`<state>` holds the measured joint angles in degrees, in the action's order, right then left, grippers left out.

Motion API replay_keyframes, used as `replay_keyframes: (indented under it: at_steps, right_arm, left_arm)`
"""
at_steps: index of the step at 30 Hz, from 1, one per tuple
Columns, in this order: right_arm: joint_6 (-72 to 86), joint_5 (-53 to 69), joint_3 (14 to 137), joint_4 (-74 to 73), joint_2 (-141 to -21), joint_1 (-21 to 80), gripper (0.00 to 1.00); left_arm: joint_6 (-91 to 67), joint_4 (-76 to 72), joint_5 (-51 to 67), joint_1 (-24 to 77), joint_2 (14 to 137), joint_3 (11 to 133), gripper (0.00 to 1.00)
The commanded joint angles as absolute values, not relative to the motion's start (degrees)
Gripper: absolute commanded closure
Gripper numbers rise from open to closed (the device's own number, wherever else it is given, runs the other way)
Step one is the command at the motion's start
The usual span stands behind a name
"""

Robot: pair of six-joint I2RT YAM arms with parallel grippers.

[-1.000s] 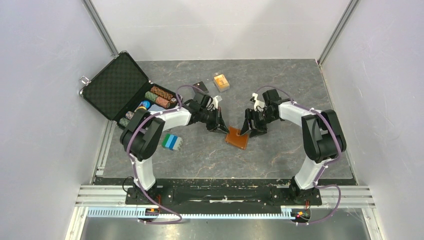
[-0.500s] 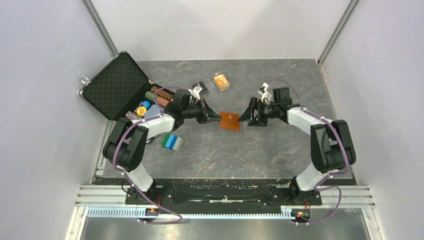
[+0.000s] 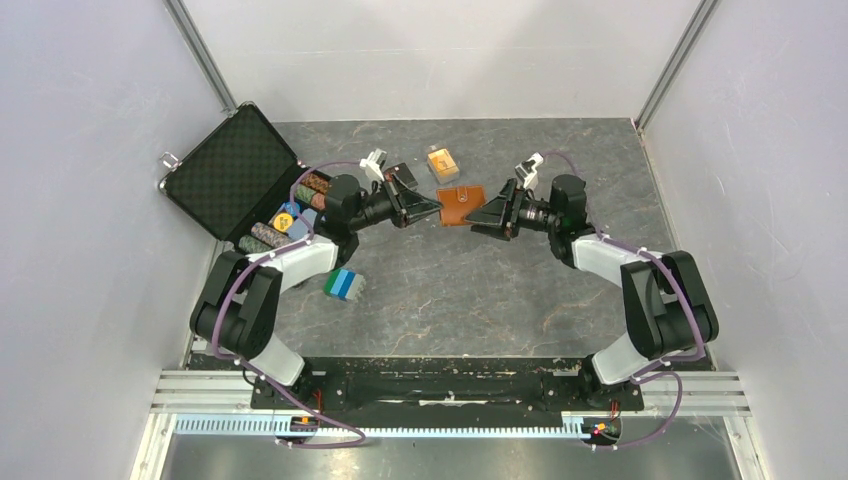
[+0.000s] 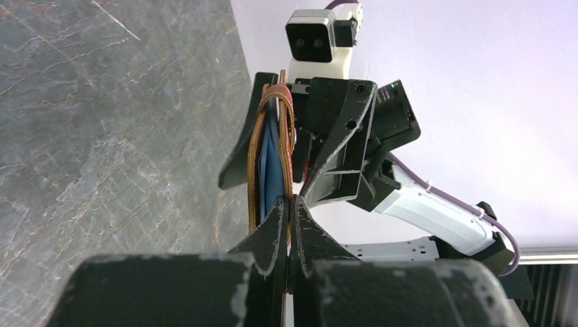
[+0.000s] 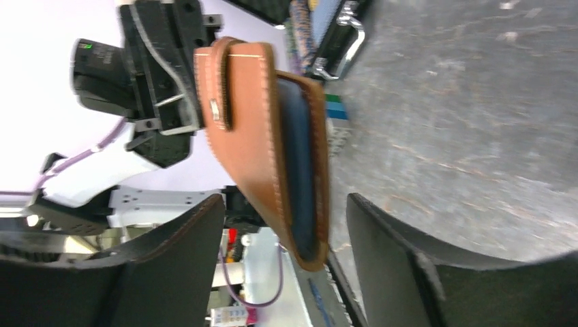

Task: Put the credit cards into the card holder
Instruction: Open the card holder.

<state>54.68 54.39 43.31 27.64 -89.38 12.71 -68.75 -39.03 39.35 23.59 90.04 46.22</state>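
poker chips in briefcase, card holder in left hand

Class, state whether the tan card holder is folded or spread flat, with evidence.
Folded. In both wrist views the card holder has its two tan leaves close together, only a sliver of blue lining between.

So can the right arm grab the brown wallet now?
Probably yes: the right gripper is open with a finger on each side of the wallet, which the left gripper holds up in the air.
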Motion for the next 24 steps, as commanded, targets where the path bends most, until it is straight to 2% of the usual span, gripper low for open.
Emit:
replay_keyframes:
  at_steps: [1, 7, 8, 11, 13, 18, 20, 24]
  right_arm:
    - [70.0, 56.8, 42.5, 50.1, -89.2, 14.4, 0.42]
    - [69.9, 56.3, 43.5, 49.2, -89.3, 15.1, 0.9]
    - [69.7, 56.4, 43.4, 49.1, -89.4, 15.1, 0.99]
    - [67.9, 56.4, 43.3, 47.0, -89.5, 15.1, 1.0]
    - [63.1, 56.3, 44.7, 39.9, -89.4, 15.1, 1.0]
    - [36.5, 48.9, 54.6, 1.4, -89.5, 15.9, 1.0]
    - [30.5, 46.3, 57.0, -7.9, -90.4, 16.7, 1.0]
    - [27.6, 43.8, 56.9, -13.9, -91.1, 19.1, 1.0]
  left_arm:
    - [-72.7, -46.0, 41.2, 23.5, 88.6, 45.8, 0.98]
    - [-72.6, -46.3, 41.0, 23.5, 87.9, 44.4, 0.97]
    - [-72.3, -45.6, 41.0, 23.5, 87.6, 44.2, 0.89]
    - [-69.2, -40.3, 40.7, 23.5, 86.2, 44.6, 0.65]
    - [-63.5, -27.8, 39.5, 23.5, 84.2, 46.4, 0.57]
    - [-41.2, 8.7, 25.5, 25.0, 78.9, 57.0, 0.32]
    - [-34.9, 18.7, 21.5, 26.8, 79.6, 61.8, 0.31]
    - [-25.7, 32.5, 13.8, 32.9, 84.3, 72.0, 0.31]
